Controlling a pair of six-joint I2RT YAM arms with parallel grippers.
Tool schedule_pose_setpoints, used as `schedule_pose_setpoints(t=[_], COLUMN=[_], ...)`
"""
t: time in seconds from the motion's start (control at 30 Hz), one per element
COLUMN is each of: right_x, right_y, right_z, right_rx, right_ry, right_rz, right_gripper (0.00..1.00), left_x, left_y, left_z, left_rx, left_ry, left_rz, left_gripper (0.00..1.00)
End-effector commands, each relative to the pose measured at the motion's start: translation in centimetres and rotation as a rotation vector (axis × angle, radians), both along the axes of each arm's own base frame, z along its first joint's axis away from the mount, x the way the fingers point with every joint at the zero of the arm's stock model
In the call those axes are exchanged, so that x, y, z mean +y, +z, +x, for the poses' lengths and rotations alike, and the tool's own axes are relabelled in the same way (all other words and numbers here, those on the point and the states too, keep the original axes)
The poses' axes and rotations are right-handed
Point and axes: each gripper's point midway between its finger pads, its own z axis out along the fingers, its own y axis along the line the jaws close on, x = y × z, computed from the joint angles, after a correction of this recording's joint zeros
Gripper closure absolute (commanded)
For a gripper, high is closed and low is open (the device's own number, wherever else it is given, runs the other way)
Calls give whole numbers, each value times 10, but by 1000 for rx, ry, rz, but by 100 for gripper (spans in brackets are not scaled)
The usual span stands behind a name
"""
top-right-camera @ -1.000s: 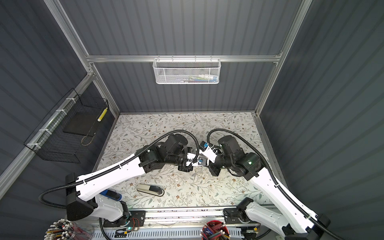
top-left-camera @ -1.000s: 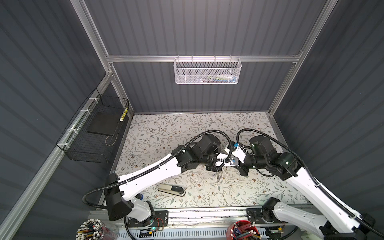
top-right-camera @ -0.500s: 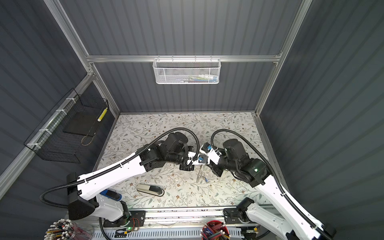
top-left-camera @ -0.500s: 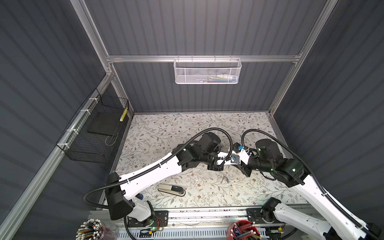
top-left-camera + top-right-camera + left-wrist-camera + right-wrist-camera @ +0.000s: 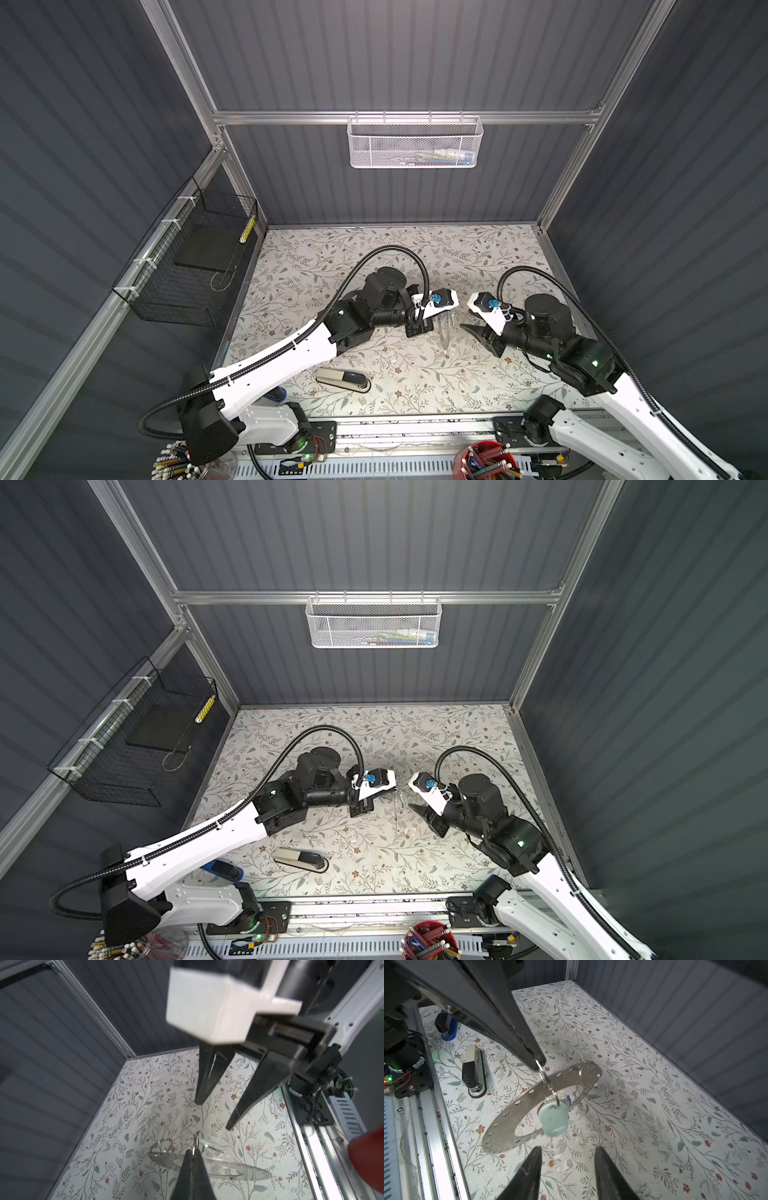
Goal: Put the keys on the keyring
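The keyring, a large flat grey metal ring with small holes, hangs tilted above the table. A small split ring is threaded through it, and my left gripper is shut on that split ring. Below hangs the mint-green tag of one of the keys. A second split ring sits on the band, with a blue tag peeking out behind. My right gripper is open and empty. In the left wrist view the keyring shows edge-on beyond my left gripper, with the right gripper opposite. Both top views show the blurred keyring.
A grey-and-black stapler lies near the front edge. A blue object sits at the front left. A black wire basket hangs on the left wall, a white mesh basket on the back wall. A red pencil cup stands below the front rail.
My right gripper has opened and drawn back to the right, away from the left gripper. The keyring now hangs from the left gripper alone.
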Motion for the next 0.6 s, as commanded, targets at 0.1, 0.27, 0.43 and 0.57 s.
schedule_pose_setpoints(t=[0.1, 0.27, 0.43, 0.57], right_x=[20, 29, 34, 36], right_y=[17, 21, 30, 32], right_z=[7, 5, 5, 3], right_rx=[-22, -21, -48, -38], right_ry=[49, 96, 107, 121], right_rz=[73, 95, 124, 147], right_gripper=[59, 58, 57, 55], left_x=[1, 4, 5, 6], left_y=[36, 40, 38, 40], left_z=[1, 1, 3, 3], left_rx=[4, 10, 12, 3], left_ry=[36, 55, 68, 69], left_rz=[-185, -234, -240, -242], left_gripper=[100, 100, 100, 100])
